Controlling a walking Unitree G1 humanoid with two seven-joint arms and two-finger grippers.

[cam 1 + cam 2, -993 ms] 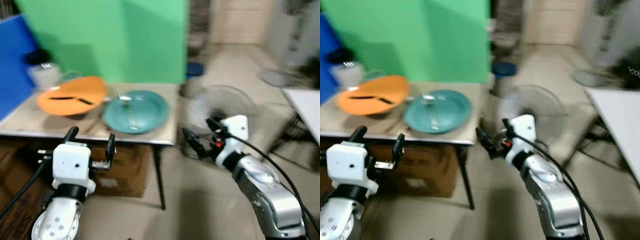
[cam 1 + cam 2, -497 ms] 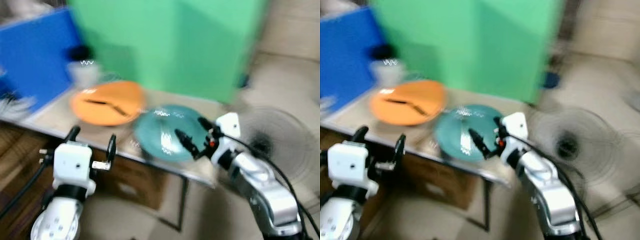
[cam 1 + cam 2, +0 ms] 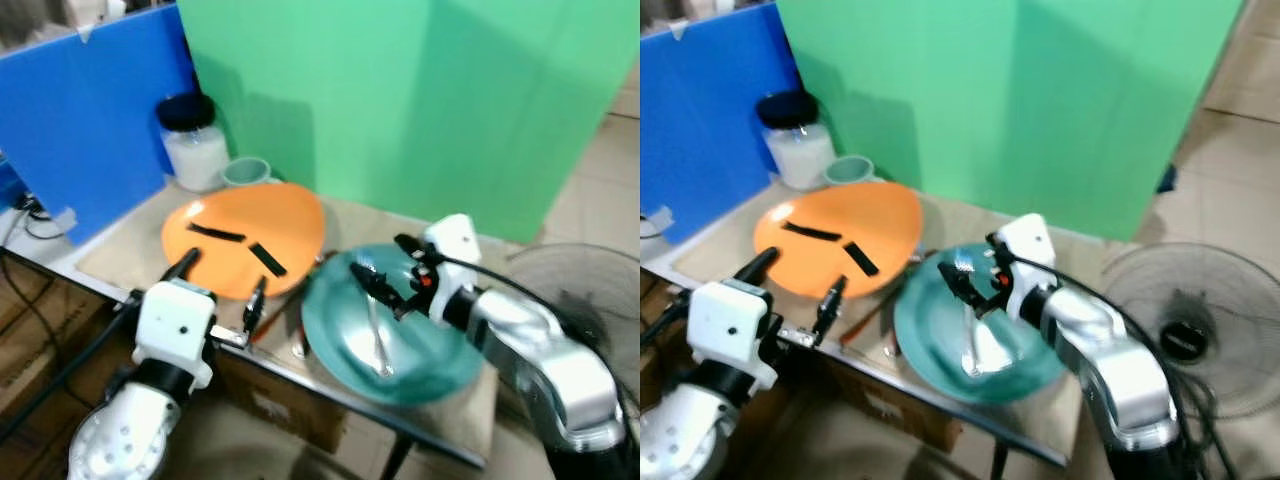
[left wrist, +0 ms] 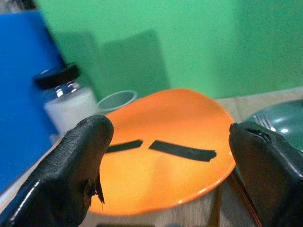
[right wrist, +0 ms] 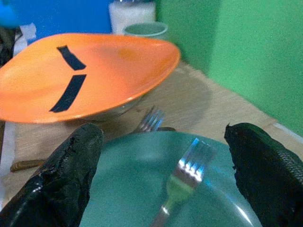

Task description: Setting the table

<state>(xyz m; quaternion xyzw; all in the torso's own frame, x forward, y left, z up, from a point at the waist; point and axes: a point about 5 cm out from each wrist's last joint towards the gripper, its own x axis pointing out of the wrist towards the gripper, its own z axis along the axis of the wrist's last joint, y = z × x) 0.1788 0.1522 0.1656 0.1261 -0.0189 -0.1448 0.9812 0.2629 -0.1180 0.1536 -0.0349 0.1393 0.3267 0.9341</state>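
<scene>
An orange plate (image 3: pixel 280 215) with two black strips lies on the wooden table (image 3: pixel 120 255). To its right lies a teal plate (image 3: pixel 420 360) with a silver fork (image 3: pixel 378 325) on it. A second fork (image 5: pixel 150 120) rests on the table between the plates. My left gripper (image 3: pixel 220 285) is open at the table's near edge, in front of the orange plate. Well above the teal plate's left part and the fork, my right gripper (image 3: pixel 385 265) hangs open. Neither holds anything.
A white jar with a black lid (image 3: pixel 193 145) and a pale green cup (image 3: pixel 245 172) stand behind the orange plate. Blue (image 3: pixel 90 110) and green (image 3: pixel 400 100) boards rise behind the table. A floor fan (image 3: pixel 1185 320) stands to the right.
The camera has swung left and come closer to the table. My right gripper, earlier off the table's right end, is now over the teal plate.
</scene>
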